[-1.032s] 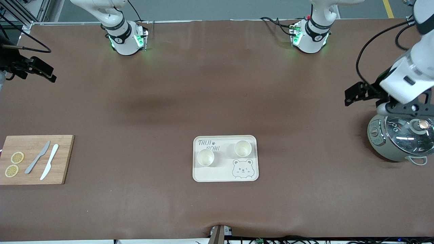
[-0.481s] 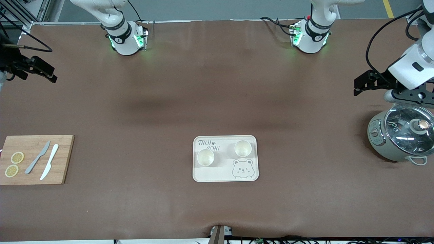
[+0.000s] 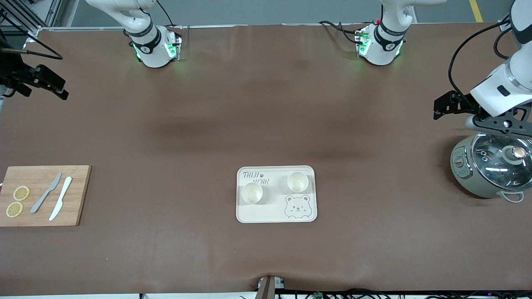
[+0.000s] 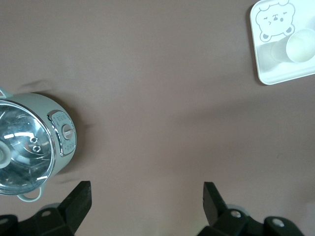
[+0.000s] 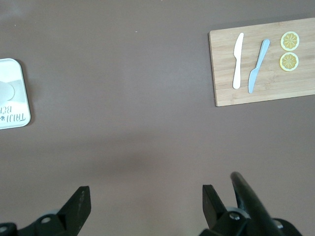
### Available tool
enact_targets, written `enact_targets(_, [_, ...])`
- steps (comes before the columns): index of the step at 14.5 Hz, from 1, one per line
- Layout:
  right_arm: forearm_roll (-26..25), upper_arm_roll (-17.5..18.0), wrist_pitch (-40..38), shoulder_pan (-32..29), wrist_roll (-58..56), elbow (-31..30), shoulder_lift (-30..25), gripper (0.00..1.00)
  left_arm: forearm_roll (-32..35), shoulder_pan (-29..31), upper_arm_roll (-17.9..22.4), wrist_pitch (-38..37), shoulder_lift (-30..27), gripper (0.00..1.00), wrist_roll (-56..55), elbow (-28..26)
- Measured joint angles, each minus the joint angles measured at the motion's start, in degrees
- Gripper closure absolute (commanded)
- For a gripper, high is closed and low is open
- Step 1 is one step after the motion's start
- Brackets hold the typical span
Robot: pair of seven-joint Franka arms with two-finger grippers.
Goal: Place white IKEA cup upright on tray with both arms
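Observation:
The cream tray (image 3: 276, 214) with the bear drawing lies in the middle of the table. Two white cups (image 3: 252, 193) (image 3: 297, 181) stand upright on it, openings up. My left gripper (image 3: 451, 106) hangs open and empty in the air beside the pot at the left arm's end; its wrist view shows open fingers (image 4: 146, 189), the tray (image 4: 266, 69) and one cup (image 4: 300, 45). My right gripper (image 3: 45, 81) is open and empty over the right arm's end; its wrist view shows spread fingers (image 5: 146, 194) and a tray corner (image 5: 15, 105).
A grey-green pot (image 3: 469, 174) with a glass lid stands at the left arm's end, also in the left wrist view (image 4: 59, 142). A wooden cutting board (image 3: 79, 195) with two knives and two lemon slices lies at the right arm's end, also in the right wrist view (image 5: 221, 83).
My left gripper has come down a little and shifted slightly toward the arm bases. My right gripper has shifted slightly. The cups and tray have not moved.

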State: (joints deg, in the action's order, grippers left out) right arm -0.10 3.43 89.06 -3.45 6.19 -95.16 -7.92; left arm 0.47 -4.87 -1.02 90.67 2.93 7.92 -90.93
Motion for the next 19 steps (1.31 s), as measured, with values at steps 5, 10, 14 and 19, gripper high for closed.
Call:
enact_targets(5, [-0.1,0.0,0.0,0.0,0.0,1.5,0.3,0.00,1.3,0.0,1.3,0.4,-0.4,0.00,0.0,-0.4])
enact_targets(10, [-0.1,0.0,0.0,0.0,0.0,1.7,0.8,0.00,1.8,0.0,1.5,1.0,-0.6,0.00,-1.8,-0.4])
enact_targets(14, [-0.1,0.0,0.0,0.0,0.0,1.8,0.8,0.00,1.8,0.0,1.6,1.3,-0.7,0.00,-2.3,-0.4])
enact_targets(19, [-0.1,0.0,0.0,0.0,0.0,1.8,0.9,0.00,1.8,-0.1,1.6,1.3,-1.0,0.00,-2.3,-0.4])
